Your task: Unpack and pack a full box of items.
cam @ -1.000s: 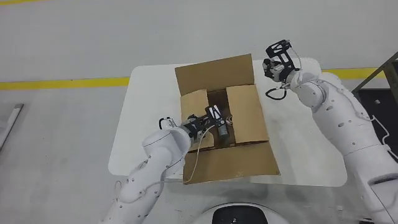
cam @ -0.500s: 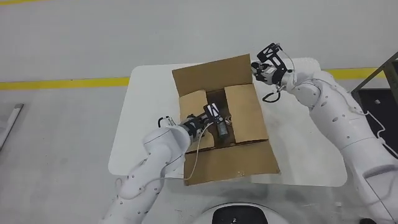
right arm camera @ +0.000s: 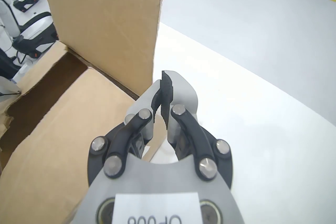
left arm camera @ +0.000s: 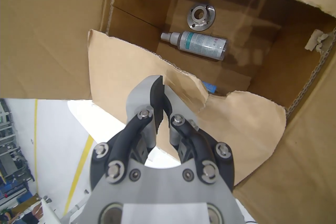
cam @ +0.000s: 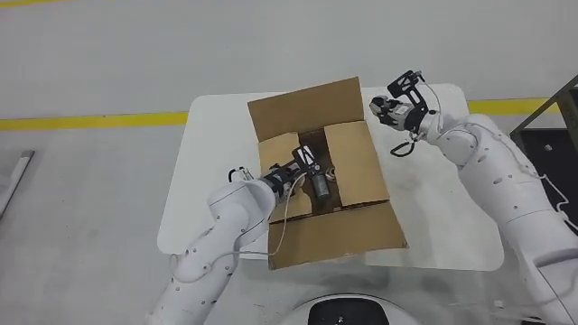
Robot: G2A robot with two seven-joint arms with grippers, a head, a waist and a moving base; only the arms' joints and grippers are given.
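Observation:
An open cardboard box (cam: 361, 226) stands in the middle of the white table (cam: 217, 144). My left gripper (cam: 303, 158) (left arm camera: 160, 97) is at the box's left inner flap (left arm camera: 131, 70) and is shut on its torn edge. On the box floor lie a round metal flange (left arm camera: 200, 17), a clear spray bottle (left arm camera: 199, 45) on its side, and a blue item (left arm camera: 210, 87) mostly hidden under the flap. My right gripper (cam: 379, 106) (right arm camera: 162, 93) is shut with nothing in it, just beside the far right corner of the box and its raised far flap (right arm camera: 105, 30).
The right inner flap (cam: 357, 167) lies folded over the opening and the near flap (cam: 334, 235) hangs outward toward me. Bare table lies left and right of the box. A dark rack (cam: 555, 113) stands off the table's right edge.
My right gripper has come down and in toward the box's far right corner, and the far flap's corner has shifted slightly left. My left gripper has edged a little away with the inner flap.

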